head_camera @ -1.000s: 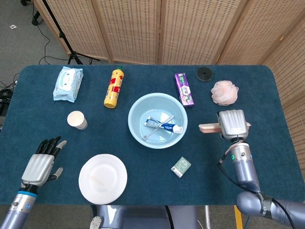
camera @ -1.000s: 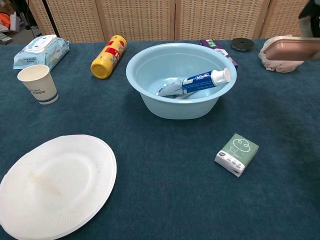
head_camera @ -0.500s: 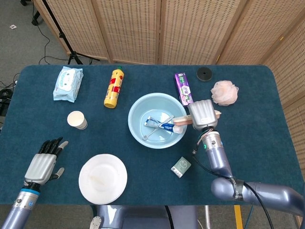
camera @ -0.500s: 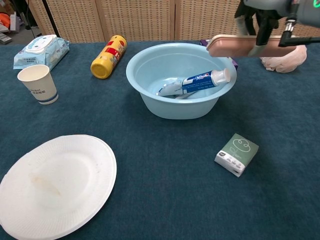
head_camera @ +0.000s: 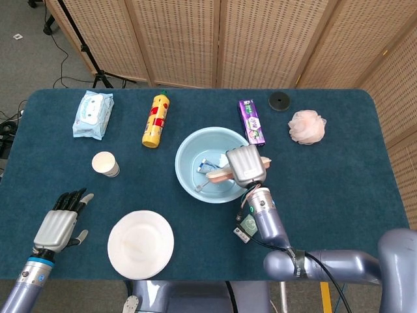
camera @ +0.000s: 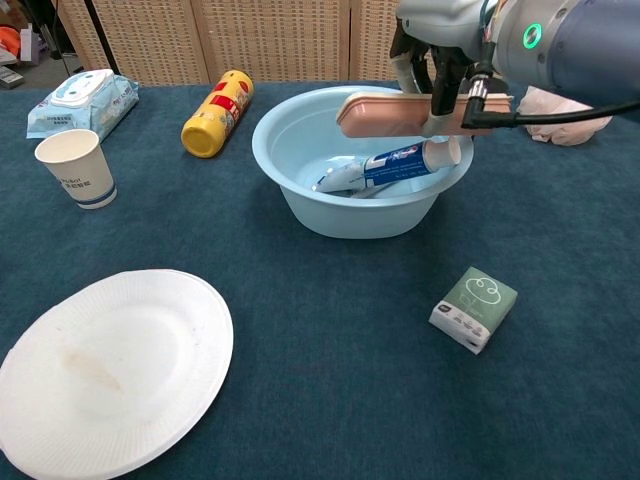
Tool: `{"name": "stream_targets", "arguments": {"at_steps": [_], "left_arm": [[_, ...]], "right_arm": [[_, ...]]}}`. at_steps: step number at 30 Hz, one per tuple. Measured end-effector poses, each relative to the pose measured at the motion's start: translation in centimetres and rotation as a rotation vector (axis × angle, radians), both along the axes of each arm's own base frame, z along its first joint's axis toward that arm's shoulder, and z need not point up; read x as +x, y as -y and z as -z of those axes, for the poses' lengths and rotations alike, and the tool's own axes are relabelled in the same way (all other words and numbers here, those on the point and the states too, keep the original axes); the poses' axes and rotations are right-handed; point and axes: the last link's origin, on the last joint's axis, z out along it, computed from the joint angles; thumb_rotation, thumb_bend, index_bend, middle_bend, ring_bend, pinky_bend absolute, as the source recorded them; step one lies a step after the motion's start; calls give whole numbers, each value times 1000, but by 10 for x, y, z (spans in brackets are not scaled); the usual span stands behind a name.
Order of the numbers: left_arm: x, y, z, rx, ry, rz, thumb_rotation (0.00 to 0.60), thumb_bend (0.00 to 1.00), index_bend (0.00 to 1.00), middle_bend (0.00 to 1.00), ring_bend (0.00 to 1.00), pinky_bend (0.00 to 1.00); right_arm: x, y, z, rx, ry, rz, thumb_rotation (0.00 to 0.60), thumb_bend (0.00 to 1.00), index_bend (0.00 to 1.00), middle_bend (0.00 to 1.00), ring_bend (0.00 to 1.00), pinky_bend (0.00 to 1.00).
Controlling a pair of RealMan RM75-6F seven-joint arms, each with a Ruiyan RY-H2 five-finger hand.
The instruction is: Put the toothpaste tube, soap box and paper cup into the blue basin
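My right hand holds the flat pink soap box level above the blue basin. The toothpaste tube lies inside the basin under the box. The paper cup stands upright at the left of the table. My left hand hovers near the front left edge, fingers spread, holding nothing.
A white paper plate lies front left. A small green box sits in front of the basin. A yellow bottle, wipes pack, purple tube, black disc and pink puff line the back.
My right hand has carried the soap box leftward from the table's right side to over the basin. The left hand has barely moved.
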Motion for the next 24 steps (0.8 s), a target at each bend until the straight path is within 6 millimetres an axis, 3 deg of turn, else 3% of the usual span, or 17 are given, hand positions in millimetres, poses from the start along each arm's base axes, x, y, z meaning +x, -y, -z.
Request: {"name": "stream_targets", "arguments": {"at_steps": [6, 13, 24], "left_arm": [[0, 0, 0, -1, -1, -1, 600, 302, 50, 0, 0, 50], [1, 0, 0, 2, -4, 5, 600, 302, 50, 0, 0, 50], [4, 2, -1, 7, -6, 15, 600, 302, 50, 0, 0, 50]], "right_arm": [[1, -4, 2, -10, -6, 0, 600, 182, 494, 235, 272, 562], [-5, -8, 2, -22, -16, -12, 600, 174, 366, 136, 171, 533], [-18, -11, -14, -62, -21, -7, 600, 158, 336, 105, 121, 502]]}}
